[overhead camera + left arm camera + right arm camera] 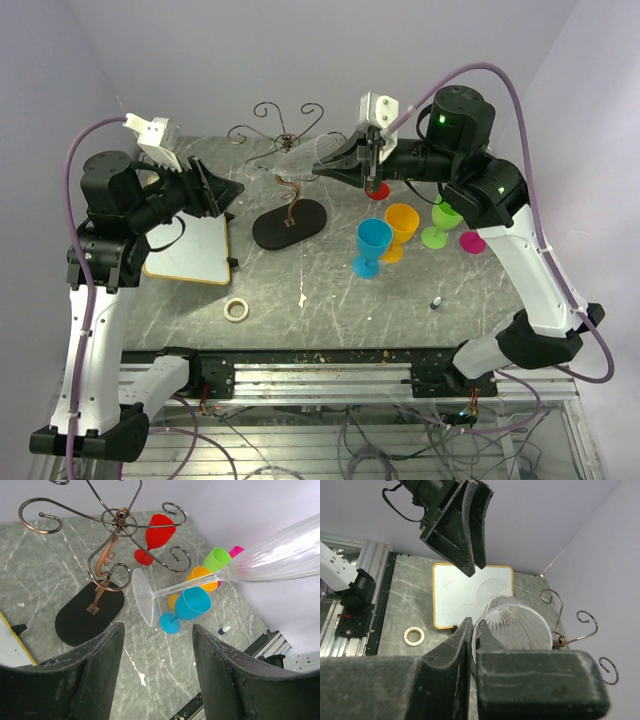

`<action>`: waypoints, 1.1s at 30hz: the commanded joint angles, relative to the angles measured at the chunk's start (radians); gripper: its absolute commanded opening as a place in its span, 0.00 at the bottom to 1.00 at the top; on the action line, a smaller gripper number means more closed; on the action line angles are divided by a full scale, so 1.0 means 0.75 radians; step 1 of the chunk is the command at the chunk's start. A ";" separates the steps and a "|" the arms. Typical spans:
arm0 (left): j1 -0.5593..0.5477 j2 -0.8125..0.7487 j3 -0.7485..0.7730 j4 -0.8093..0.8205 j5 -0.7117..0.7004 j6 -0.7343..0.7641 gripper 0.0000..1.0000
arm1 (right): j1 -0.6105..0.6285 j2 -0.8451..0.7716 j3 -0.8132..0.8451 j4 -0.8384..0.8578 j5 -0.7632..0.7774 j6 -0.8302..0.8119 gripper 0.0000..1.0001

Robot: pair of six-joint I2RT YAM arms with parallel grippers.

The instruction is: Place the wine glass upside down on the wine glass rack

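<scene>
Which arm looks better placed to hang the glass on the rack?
Right. The right gripper holds the wine glass beside the wine glass rack; the left gripper is open and empty.

Pale lilac walls (200,60) behind a grey marbled table (330,310), seemingly resting on aluminium rails (330,385)

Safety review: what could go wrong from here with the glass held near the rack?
1. The right claw seems to pinch the clear ribbed wine glass only by its bowl, stem horizontal: it may slip or swing.
2. Its foot hangs near the bronze wire rack: a snag could tip it.
</scene>
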 commanded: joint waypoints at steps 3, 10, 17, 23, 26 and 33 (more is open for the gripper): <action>0.027 0.013 -0.021 0.077 0.082 -0.088 0.65 | 0.004 -0.089 -0.046 0.072 0.044 0.030 0.00; 0.029 0.065 -0.051 0.145 0.227 -0.137 0.62 | 0.004 -0.108 -0.069 0.098 0.013 0.061 0.00; 0.029 0.072 -0.087 0.216 0.280 -0.172 0.48 | 0.003 -0.099 -0.075 0.108 -0.002 0.067 0.00; 0.029 0.067 -0.101 0.235 0.292 -0.185 0.33 | 0.004 -0.089 -0.072 0.106 -0.024 0.067 0.00; 0.029 0.071 -0.103 0.235 0.292 -0.179 0.29 | 0.003 -0.085 -0.074 0.106 -0.040 0.070 0.00; 0.029 0.058 -0.117 0.249 0.279 -0.163 0.08 | 0.003 -0.086 -0.090 0.110 -0.035 0.063 0.00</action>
